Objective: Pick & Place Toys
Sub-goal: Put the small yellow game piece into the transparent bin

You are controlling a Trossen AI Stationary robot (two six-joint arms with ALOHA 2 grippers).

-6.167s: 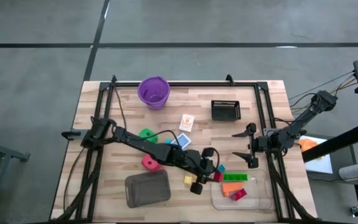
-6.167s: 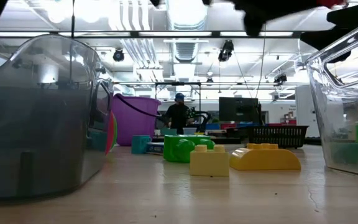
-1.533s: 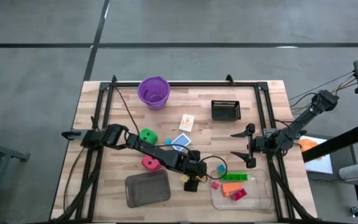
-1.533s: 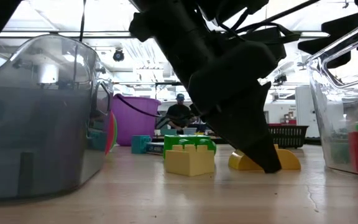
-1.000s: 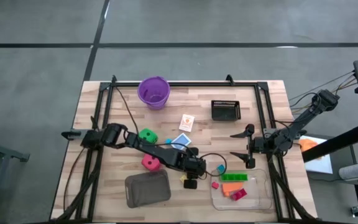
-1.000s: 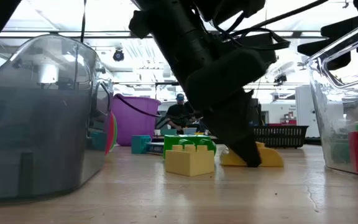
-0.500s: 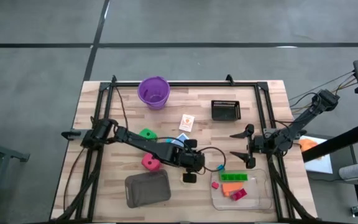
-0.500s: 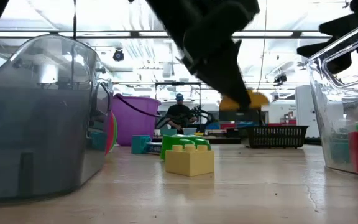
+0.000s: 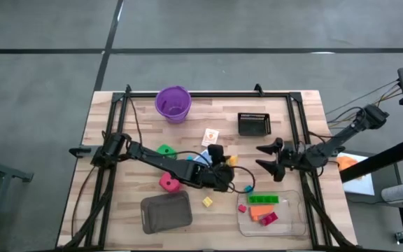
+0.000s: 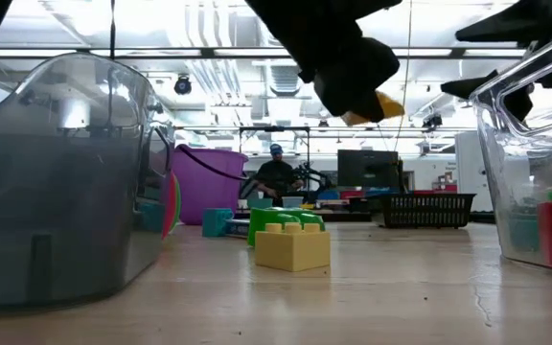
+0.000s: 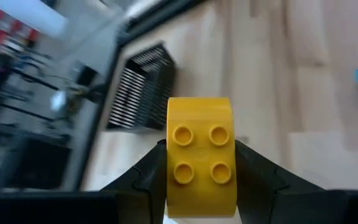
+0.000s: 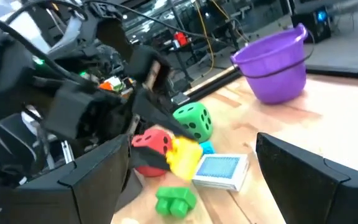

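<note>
Yellow brick [image 11: 201, 165] aloft — jaws clamped.

blurred black basket [image 11: 143, 87], far person [image 10: 276, 174] tiny

My left gripper [image 9: 228, 162] sits mid-table with the yellow rounded brick [image 11: 201, 155] clamped between its fingers, above the wood. The small yellow square brick [image 9: 207, 201] lies on the table between the grey tray [image 9: 165, 212] and the clear tray [image 9: 296, 225]. My right gripper [image 9: 266, 157] waits right of centre, jaws apart.
</note>
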